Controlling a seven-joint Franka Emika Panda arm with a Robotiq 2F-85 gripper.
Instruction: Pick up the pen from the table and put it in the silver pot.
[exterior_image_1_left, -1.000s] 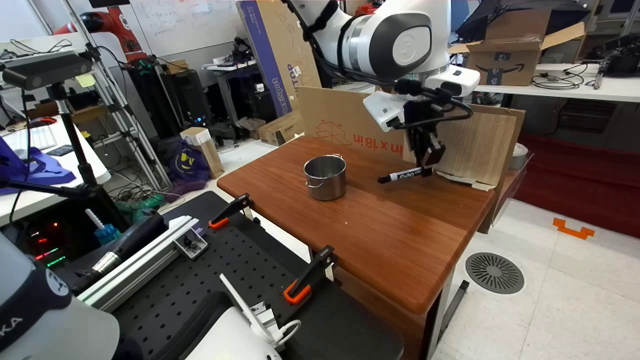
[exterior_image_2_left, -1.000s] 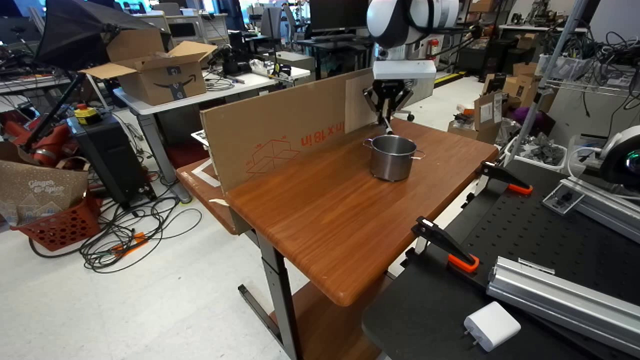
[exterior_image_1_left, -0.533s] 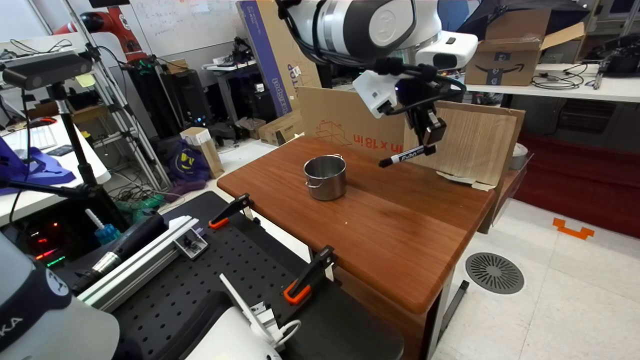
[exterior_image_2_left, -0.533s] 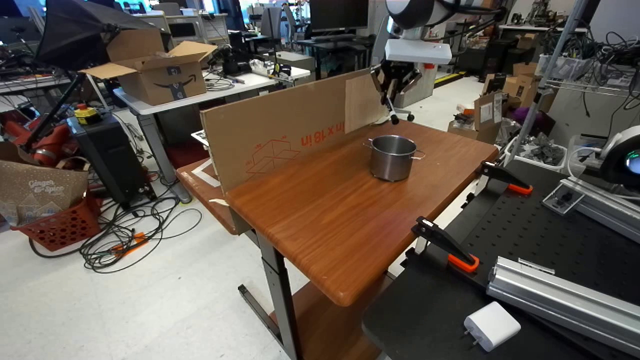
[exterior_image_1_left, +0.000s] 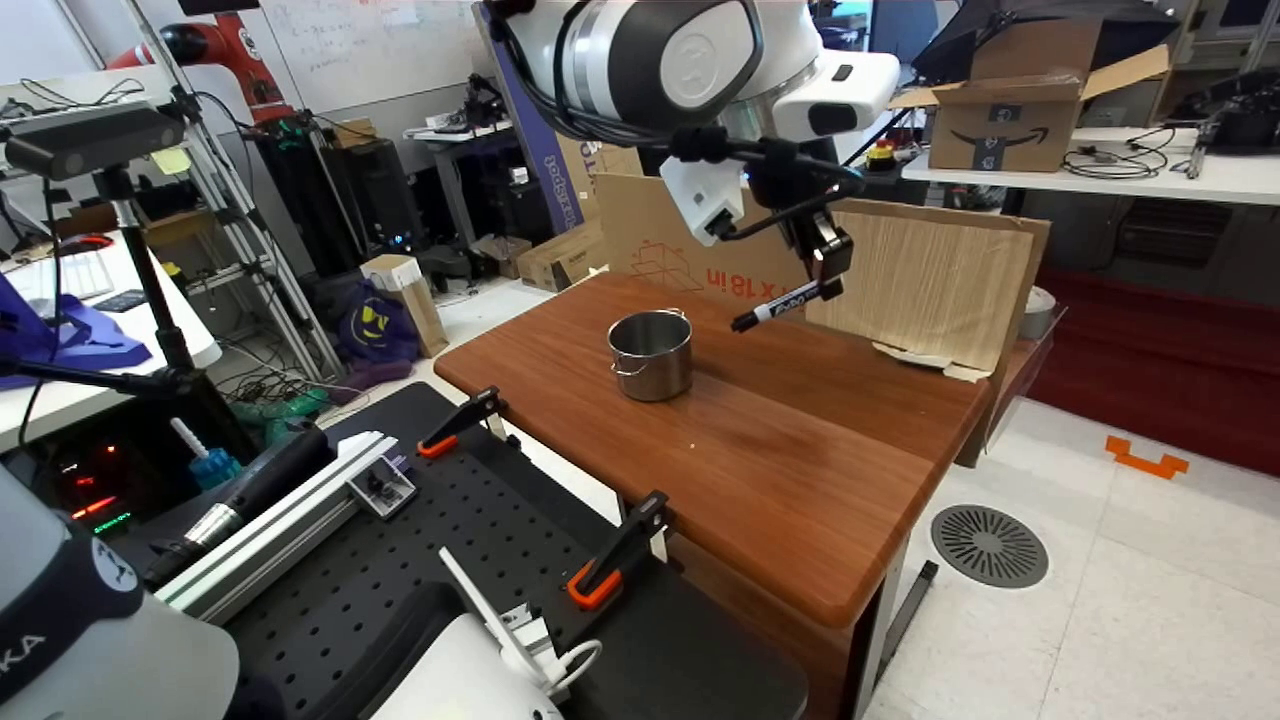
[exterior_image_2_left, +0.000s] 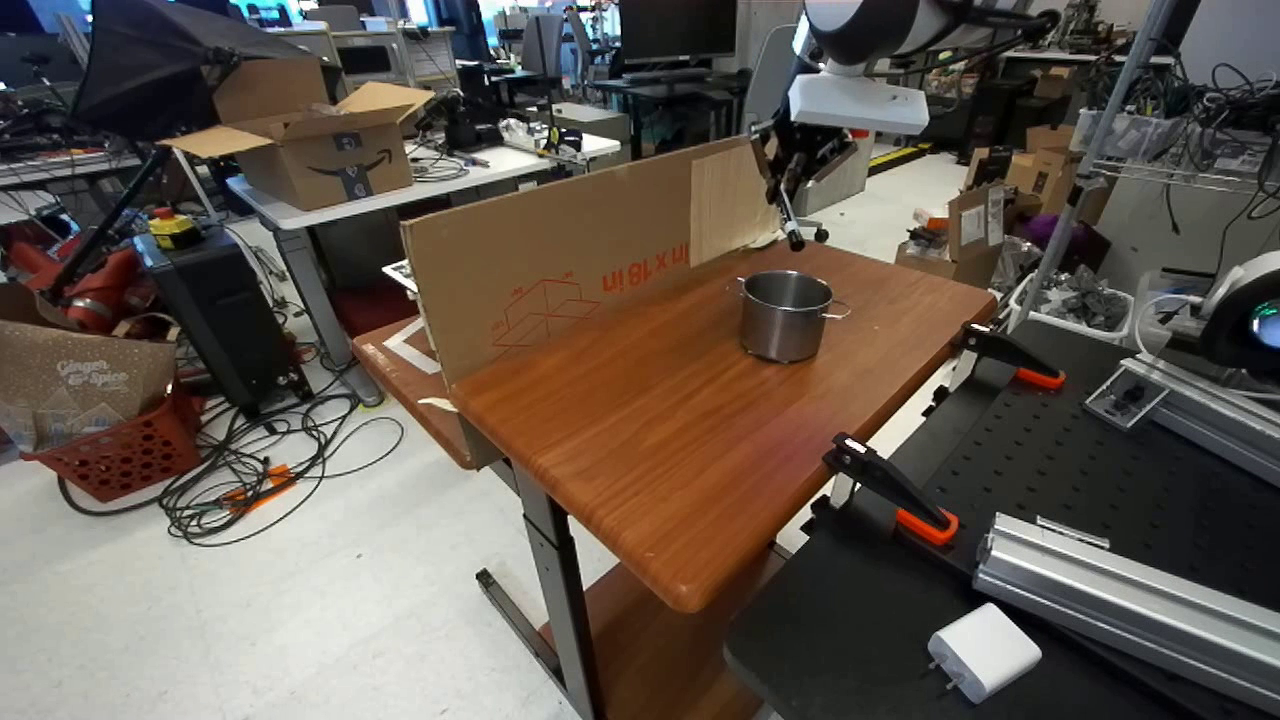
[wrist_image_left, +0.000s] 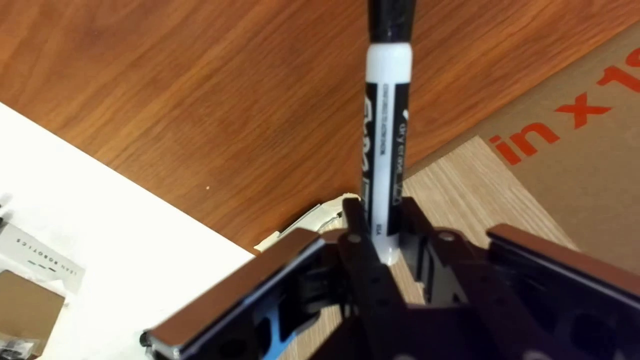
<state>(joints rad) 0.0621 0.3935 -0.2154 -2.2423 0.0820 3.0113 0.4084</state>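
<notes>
The pen (exterior_image_1_left: 775, 308), a black marker with a whitish section, is held above the table (exterior_image_1_left: 800, 490) and tilted, black cap end lower. My gripper (exterior_image_1_left: 828, 288) is shut on its other end. In the wrist view the pen (wrist_image_left: 387, 125) sits between the fingertips (wrist_image_left: 381, 207) and points away from them. The silver pot (exterior_image_1_left: 652, 368) stands upright on the table, left of and lower than the pen there. In an exterior view the pot (exterior_image_2_left: 783, 332) is below the pen's cap (exterior_image_2_left: 795, 240). The pot is out of the wrist view.
A cardboard sheet (exterior_image_1_left: 700, 240) stands along the table's back edge, with a wood-look panel (exterior_image_1_left: 920, 285) on it, behind the gripper. Black-and-orange clamps (exterior_image_1_left: 620, 555) and a black perforated bench (exterior_image_1_left: 480, 540) adjoin the table's front side.
My gripper has risen from the table with the pen still in it and moved towards the pot. The pen is now tilted more, cap down. The pot has not moved.
</notes>
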